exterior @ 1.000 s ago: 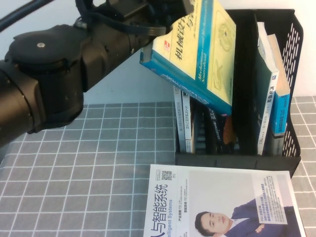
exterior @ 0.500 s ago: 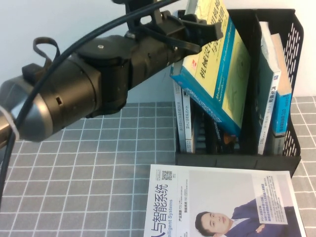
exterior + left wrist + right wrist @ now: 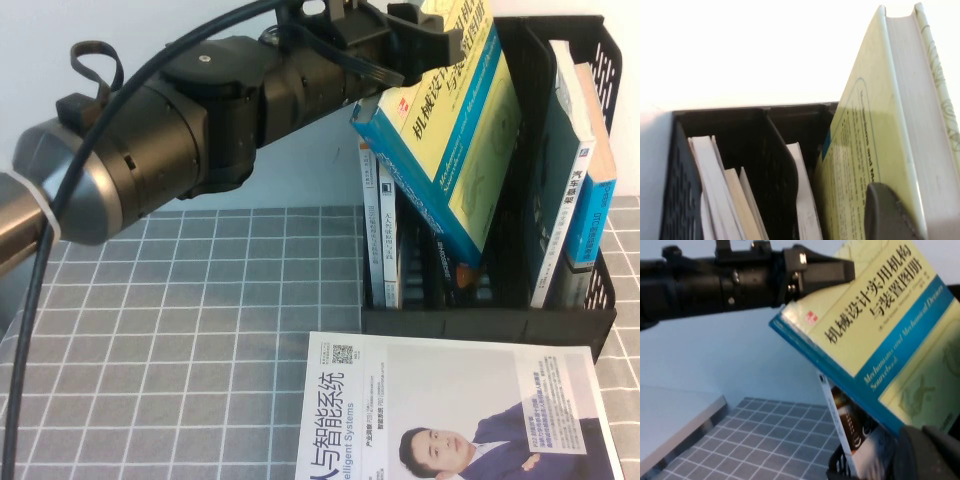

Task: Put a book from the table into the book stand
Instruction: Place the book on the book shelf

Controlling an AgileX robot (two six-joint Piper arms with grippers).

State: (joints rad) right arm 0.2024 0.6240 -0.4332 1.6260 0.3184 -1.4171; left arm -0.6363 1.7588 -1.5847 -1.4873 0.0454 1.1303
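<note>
The left gripper [image 3: 425, 45] has its jaws clamped on the top corner of the book [image 3: 450, 140], which hangs tilted over the book stand [image 3: 560, 320], long axis slanting down into the middle slot, lower corner already inside. It leans left, so it looks to need righting before it drops. The left slot carries thin volumes, the right slot two upright books. The white magazine [image 3: 450, 410] lies on the table [image 3: 180, 340] just before the stand. The right gripper [image 3: 927, 452] waits low beside the stand, jaw state unclear.
</note>
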